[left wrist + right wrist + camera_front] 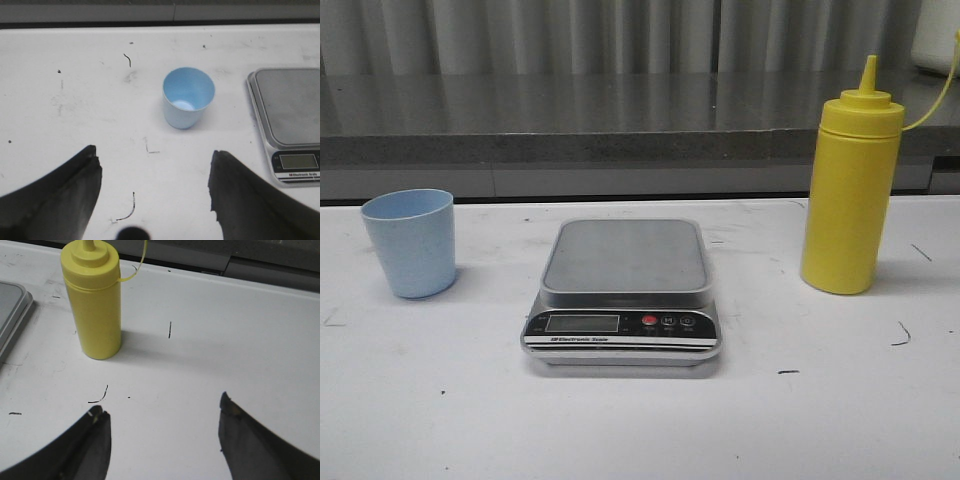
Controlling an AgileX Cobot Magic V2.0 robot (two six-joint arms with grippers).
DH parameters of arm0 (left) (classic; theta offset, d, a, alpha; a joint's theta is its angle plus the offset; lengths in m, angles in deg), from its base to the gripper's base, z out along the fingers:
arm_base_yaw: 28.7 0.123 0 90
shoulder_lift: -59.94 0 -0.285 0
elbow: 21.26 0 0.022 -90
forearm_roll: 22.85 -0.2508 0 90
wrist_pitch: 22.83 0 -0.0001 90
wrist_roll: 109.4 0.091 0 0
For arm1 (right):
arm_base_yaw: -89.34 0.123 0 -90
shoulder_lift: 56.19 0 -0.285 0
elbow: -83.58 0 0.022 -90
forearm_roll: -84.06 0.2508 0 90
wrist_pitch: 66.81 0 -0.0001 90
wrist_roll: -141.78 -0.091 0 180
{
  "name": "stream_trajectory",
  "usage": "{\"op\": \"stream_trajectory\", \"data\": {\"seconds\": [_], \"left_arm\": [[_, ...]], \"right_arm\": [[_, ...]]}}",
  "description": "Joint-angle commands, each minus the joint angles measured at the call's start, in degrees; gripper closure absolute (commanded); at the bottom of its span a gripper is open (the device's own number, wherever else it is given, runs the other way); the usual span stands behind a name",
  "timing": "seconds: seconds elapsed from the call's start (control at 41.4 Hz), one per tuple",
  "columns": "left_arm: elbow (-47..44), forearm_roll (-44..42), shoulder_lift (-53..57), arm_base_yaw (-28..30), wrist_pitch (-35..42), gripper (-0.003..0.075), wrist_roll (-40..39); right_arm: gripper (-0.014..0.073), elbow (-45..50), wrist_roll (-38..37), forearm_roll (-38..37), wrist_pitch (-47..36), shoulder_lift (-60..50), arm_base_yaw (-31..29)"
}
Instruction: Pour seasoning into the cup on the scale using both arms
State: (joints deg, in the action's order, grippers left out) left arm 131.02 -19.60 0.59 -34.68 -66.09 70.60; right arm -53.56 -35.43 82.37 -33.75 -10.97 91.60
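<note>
The pale blue cup (410, 242) stands upright and empty on the white table, left of the scale (623, 290). The scale's steel platform is bare. The yellow seasoning bottle (851, 190) stands upright right of the scale, cap on. Neither gripper shows in the front view. In the left wrist view my left gripper (155, 160) is open and empty, short of the cup (188, 97), with the scale (290, 122) to one side. In the right wrist view my right gripper (162, 407) is open and empty, short of the bottle (95, 302).
A grey counter ledge (620, 125) runs along the back of the table. A thin yellow cap tether (935, 100) arcs from the bottle's top. Small dark marks dot the tabletop. The scale's corner (12, 315) shows beside the bottle in the right wrist view.
</note>
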Motion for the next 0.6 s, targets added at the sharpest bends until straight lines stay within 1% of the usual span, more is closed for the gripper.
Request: {"op": "stream_trajectory", "data": {"seconds": [0.0,0.121,0.362,0.58], "left_arm": [[5.6,0.2,-5.4,-1.8,0.6,0.0262,0.0],[10.4,0.2,-13.1,-2.4,-2.2,0.0262,0.0],[19.8,0.2,-27.7,-2.4,-5.4,0.0262,0.0],[26.7,0.2,-39.3,-2.4,-5.4,0.0262,0.0]], "right_arm": [[0.0104,-1.9,0.4,-0.9,-3.4,0.4,-0.4],[0.0104,-1.9,0.4,-0.9,-3.4,0.4,-0.4],[0.0104,-1.9,0.4,-0.9,-3.4,0.4,-0.4],[0.0104,-1.9,0.4,-0.9,-3.4,0.4,-0.4]]}}
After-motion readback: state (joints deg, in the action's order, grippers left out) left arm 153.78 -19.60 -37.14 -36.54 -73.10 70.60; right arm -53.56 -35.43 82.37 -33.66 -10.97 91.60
